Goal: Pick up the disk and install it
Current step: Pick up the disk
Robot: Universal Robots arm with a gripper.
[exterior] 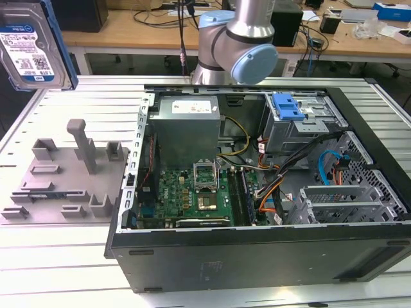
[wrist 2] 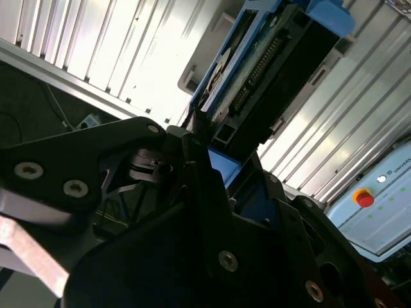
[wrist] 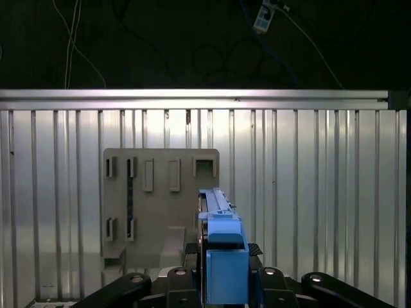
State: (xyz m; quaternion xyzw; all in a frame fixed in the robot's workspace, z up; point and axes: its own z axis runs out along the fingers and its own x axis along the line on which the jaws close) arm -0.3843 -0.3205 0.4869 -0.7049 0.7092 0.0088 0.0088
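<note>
We record a ribbed aluminium table (exterior: 77,96), silver, bearing the case and the plate below.
- One open computer case (exterior: 257,250), on its side, nearest the exterior camera. Its motherboard (exterior: 192,192) and a blue plastic bracket (exterior: 287,106) in the drive cage are exposed.
- One grey fixture plate (exterior: 64,179) with upright pegs, just beside the case on the exterior view's left.
- One disk (exterior: 32,45), silver with a blue frame, held in the air over the plate's side, well apart from the case.
- One gripper (wrist: 223,256), jaws clamped on the disk's blue frame in both wrist views.
- One arm base (exterior: 237,38), behind the case.
- Wooden benches (exterior: 128,29), farther back.
</note>
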